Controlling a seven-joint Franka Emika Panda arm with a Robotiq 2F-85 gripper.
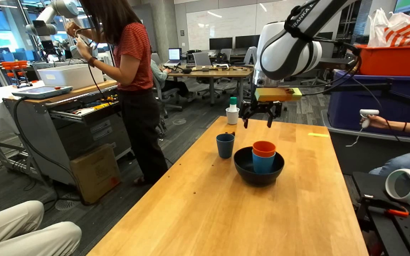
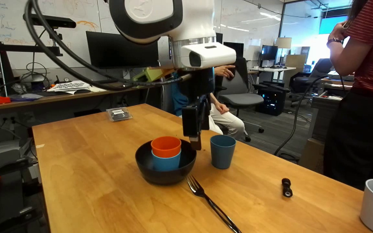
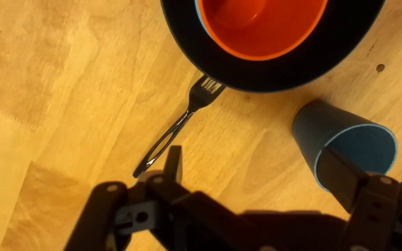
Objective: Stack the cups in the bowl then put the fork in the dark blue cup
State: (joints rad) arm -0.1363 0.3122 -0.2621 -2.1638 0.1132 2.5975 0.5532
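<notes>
— Wooden tabletop [image 1: 205,220], pale and well lit. How do the fingers [image 3: 174,162] stand?

— Spread wide, nothing between them. The gripper [image 1: 257,123] hangs above, and in the wrist view one fingertip overlaps the mouth of the dark blue cup [image 3: 326,125], though both exterior views show them apart.

— And that cup?

— Upright on the tabletop, just beside the bowl [image 2: 165,178]. The fork [image 3: 189,112] lies flat, tines at the bowl's edge; I can't tell whether they touch. Inside the bowl, the orange cup [image 2: 166,147] sits nested in the light blue cup [image 2: 166,163].

— So we're mid-stack?

— That's my reading: two cups in, one to go. Next I'd bring the fingers over the dark blue one, straddle its sides, close, lift clear of the bowl's rim and lower it level into the orange one.

— And the fork?

— Last, once the dark blue cup tops the stack.
</notes>
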